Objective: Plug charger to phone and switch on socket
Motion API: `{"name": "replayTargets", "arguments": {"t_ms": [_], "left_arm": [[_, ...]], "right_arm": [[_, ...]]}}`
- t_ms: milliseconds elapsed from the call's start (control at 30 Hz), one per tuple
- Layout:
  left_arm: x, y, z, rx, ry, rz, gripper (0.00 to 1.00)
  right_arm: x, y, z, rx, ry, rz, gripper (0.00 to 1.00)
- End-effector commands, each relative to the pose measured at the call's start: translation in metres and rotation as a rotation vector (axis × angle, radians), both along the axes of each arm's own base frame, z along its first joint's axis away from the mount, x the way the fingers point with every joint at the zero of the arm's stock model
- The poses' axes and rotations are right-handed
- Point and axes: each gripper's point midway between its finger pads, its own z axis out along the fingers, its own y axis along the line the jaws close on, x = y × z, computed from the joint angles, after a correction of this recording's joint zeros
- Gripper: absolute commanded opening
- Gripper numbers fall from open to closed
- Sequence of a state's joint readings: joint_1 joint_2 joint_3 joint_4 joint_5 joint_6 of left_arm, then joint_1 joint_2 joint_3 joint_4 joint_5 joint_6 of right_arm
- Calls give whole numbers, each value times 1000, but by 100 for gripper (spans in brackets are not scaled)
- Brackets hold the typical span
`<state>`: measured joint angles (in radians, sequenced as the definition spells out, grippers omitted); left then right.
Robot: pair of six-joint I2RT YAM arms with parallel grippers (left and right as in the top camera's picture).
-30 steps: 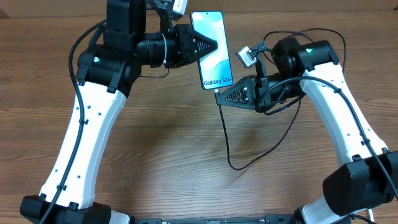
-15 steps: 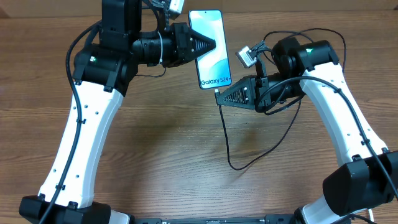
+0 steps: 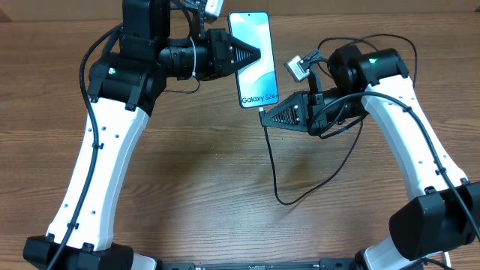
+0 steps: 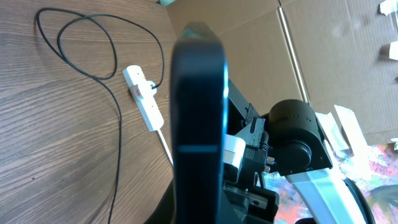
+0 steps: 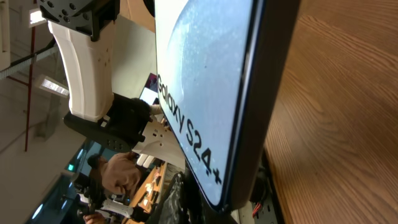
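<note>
Phone (image 3: 251,34), upper centre: left gripper (image 3: 257,54) pinching its edge; right gripper (image 3: 264,115) pinching charger (image 3: 273,161) tip, risking skewed insertion, phone slipping.

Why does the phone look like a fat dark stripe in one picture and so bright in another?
Left wrist view: the phone sits edge-on close to the lens, a blurred dark bar. Right wrist view: its lit screen fills much of the frame, pale and grainy. Overhead view: it is sharp and glows light blue.
</note>
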<state>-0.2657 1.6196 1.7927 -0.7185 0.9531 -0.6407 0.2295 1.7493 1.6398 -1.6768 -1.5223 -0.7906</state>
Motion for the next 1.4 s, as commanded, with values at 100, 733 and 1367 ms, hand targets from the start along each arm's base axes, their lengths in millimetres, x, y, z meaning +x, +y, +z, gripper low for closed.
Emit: {"name": "replayTargets", "arguments": {"t_ms": [100,733,1367], "left_arm": [[-7,3,13,-2,-56,-14,4],[-10,3,11,-21,36,3,4],[-20,-11,9,-8,11,-45,4]], "right_arm": [[-6,-2,17,59,-46,-8,4],[-5,-1,17,61,-55,-8,4],[-2,-1,21,72,-98,-7,4]]}}
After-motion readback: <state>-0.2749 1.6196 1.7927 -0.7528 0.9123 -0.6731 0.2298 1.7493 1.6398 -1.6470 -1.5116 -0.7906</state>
